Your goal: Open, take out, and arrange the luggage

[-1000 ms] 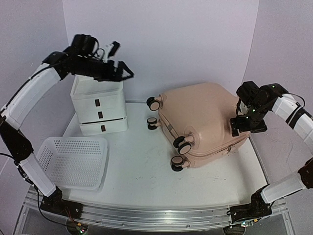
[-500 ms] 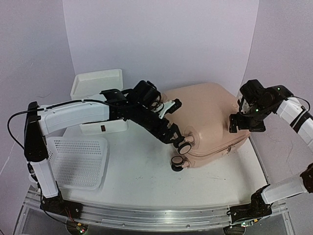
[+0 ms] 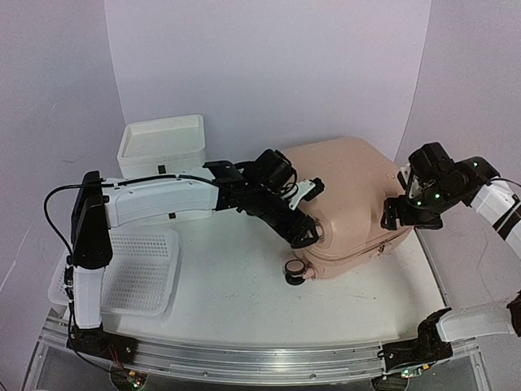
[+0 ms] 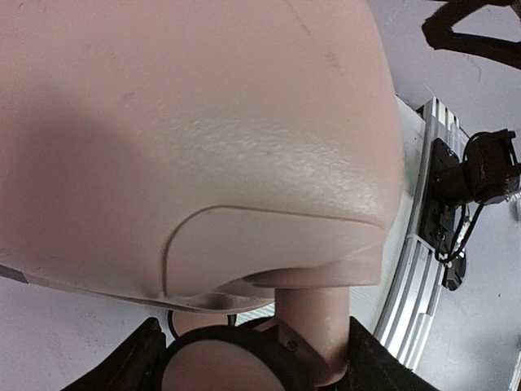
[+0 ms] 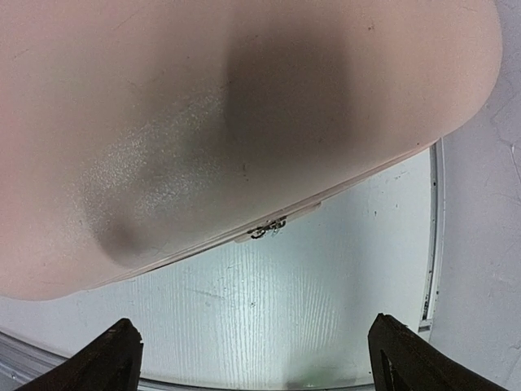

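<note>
The pale pink luggage (image 3: 354, 195) lies on its side at the right of the table, closed, with its wheels facing left. My left gripper (image 3: 308, 234) reaches across to its upper front caster wheel (image 4: 232, 366). In the left wrist view both fingers (image 4: 138, 362) press the wheel and its pink stem (image 4: 313, 322) from either side, under the shell (image 4: 203, 122). My right gripper (image 3: 411, 213) hangs at the luggage's right side. It is open over bare table, and its fingertips (image 5: 114, 358) hold nothing. The zipper pull (image 5: 267, 228) shows on the seam just ahead of them.
A white drawer unit (image 3: 163, 147) stands at the back left. A white perforated basket (image 3: 138, 269) sits at the front left under the left arm. Another caster (image 3: 295, 273) sticks out low on the luggage. An aluminium rail (image 3: 244, 358) runs along the near table edge.
My left arm swung down from above the drawer unit to the luggage, and its jaws narrowed round the front caster. The right gripper shifted slightly beside the luggage and stayed open.
</note>
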